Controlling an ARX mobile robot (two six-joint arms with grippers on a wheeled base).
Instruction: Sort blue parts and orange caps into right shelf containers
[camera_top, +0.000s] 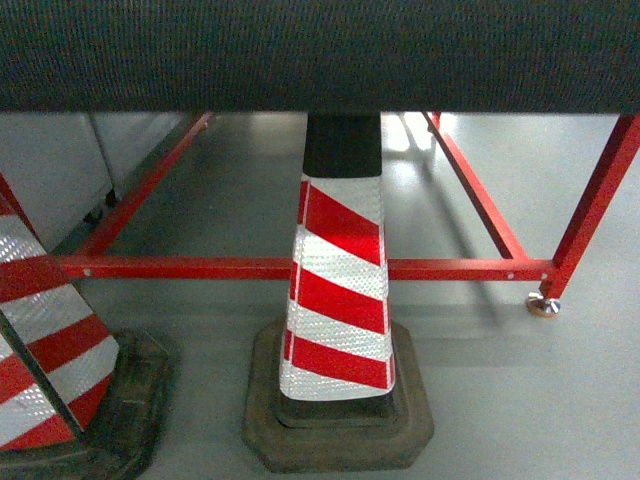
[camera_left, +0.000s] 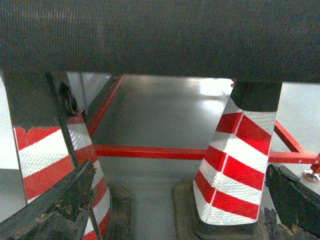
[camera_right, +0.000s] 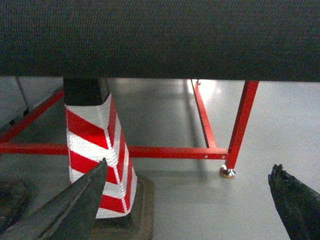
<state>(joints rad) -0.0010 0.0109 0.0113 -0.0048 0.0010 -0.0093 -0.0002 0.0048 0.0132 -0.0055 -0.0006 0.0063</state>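
Observation:
No blue parts, orange caps or right shelf containers show in any view. My left gripper is open, its dark worn fingers spread wide above the grey floor with nothing between them. My right gripper is open too, one finger at the lower left and the other at the lower right edge, empty. Neither gripper appears in the head view.
A dark textured slab spans the top of every view. Under it stands a red metal frame with a levelling foot. A red-and-white striped traffic cone on a black base stands ahead, another cone at the left.

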